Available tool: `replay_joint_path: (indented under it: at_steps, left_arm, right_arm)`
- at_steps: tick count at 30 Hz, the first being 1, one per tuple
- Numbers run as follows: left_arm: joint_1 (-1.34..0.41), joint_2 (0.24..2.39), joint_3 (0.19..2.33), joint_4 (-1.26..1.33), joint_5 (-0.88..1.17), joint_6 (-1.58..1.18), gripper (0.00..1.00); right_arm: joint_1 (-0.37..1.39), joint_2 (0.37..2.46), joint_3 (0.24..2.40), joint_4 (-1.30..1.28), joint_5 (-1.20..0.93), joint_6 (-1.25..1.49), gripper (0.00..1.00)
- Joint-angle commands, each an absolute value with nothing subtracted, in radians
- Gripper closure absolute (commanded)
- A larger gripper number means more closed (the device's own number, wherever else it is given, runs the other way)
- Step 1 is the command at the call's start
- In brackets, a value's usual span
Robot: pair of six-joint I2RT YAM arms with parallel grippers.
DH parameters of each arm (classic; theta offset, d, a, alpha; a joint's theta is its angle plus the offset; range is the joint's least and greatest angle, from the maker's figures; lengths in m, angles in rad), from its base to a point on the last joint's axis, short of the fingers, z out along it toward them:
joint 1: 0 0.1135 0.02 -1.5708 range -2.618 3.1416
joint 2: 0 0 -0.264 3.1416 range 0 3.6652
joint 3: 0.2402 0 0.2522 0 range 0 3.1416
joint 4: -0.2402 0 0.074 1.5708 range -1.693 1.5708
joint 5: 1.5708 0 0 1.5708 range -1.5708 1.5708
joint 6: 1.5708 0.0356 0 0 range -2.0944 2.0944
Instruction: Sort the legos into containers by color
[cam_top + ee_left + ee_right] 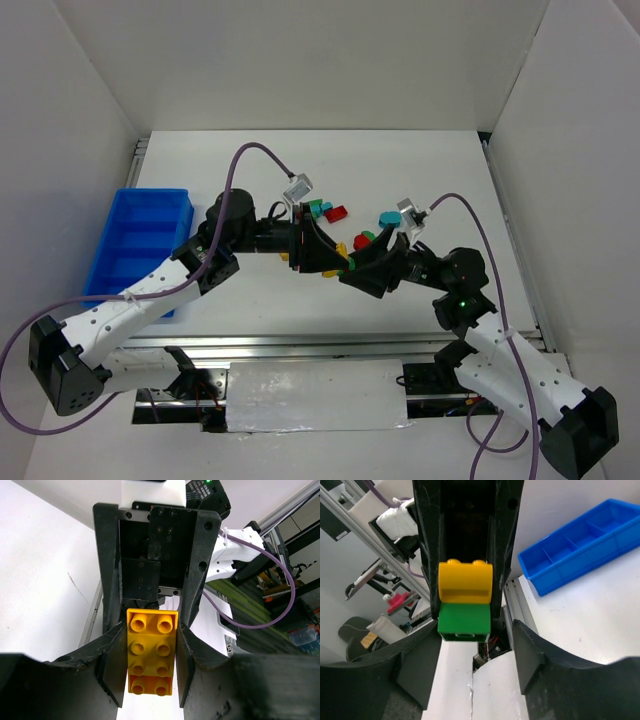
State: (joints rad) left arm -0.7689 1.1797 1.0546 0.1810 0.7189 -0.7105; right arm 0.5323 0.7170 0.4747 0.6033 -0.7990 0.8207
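My left gripper (151, 630) is shut on a yellow studded brick (152, 650) and holds it off the table. From the right wrist view the same held piece shows as a yellow rounded brick (465, 582) on a green brick (464, 622). My right gripper (476, 630) faces it head-on, jaws wide open around the green end, with a gap at one finger (540, 665). In the top view both grippers meet at mid-table, left (322, 250) and right (362, 268). The blue tray (150, 192) lies at the far left and also shows in the right wrist view (570, 575).
Loose bricks lie just behind the grippers: a teal one (315, 208), a red one (336, 213), another teal one (388, 218) and a red and green pair (365, 238). White walls enclose the table. A metal rail (300, 342) runs along the near edge.
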Motion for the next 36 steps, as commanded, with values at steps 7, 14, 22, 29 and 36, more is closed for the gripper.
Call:
replay_joint_path:
  at_steps: [7, 14, 22, 29, 36]
  left_arm:
    - [-0.767, 1.157, 1.051, 0.239, 0.749, -0.718, 1.00]
    - [-0.648, 1.079, 1.075, 0.115, 0.732, -0.666, 1.00]
    - [-0.350, 1.002, 1.114, -0.084, 0.743, -0.612, 1.00]
    - [0.007, 1.150, 1.267, -0.581, -0.050, -0.719, 1.00]
    - [0.224, 1.388, 1.258, -0.473, -0.276, -0.893, 1.00]
  right_arm:
    - [0.545, 0.752, 0.508, 0.764, -0.801, 0.833, 0.77]
    - [0.543, 0.652, 0.447, 0.674, -0.810, 0.680, 1.00]
    - [0.537, 0.601, 0.422, 0.537, -0.756, 0.591, 1.00]
    - [0.540, 0.667, 0.525, 0.286, -0.548, 0.590, 1.00]
    - [0.540, 0.719, 0.575, 0.233, -0.543, 0.627, 1.00]
